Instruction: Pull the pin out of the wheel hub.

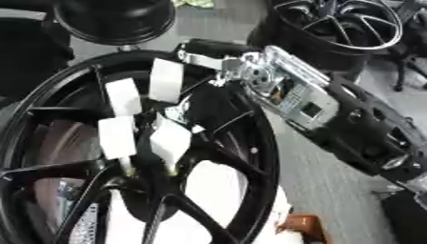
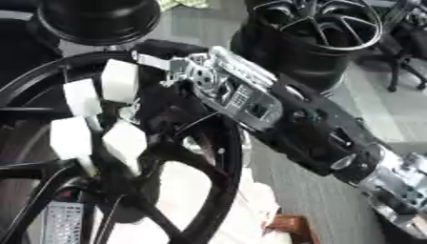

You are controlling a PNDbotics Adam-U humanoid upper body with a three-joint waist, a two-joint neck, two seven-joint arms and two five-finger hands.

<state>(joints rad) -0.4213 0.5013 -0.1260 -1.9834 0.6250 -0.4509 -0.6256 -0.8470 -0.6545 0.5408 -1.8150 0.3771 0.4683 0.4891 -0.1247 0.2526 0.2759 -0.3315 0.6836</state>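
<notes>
A large black spoked wheel hub [image 1: 265, 157] fills the left and middle of both views, tilted toward me. My right hand [image 1: 167, 81] comes in from the upper right on a silver and black forearm [image 1: 288, 90] and reaches down into the wheel, with separate white blocks over the spokes just above the hub's centre [image 1: 142, 183]. A thin pale stub [image 1: 126, 165] shows under the lowest block; I cannot tell whether it is the pin or whether the hand holds it. My left hand shows in no view.
A black rim [image 1: 116, 19] stands at the top left and a spoked rim [image 1: 342, 26] at the top right. White material [image 1: 221, 188] lies under the wheel, with a brown object [image 1: 304, 226] at the bottom. Grey floor [image 1: 333, 186] runs along the right.
</notes>
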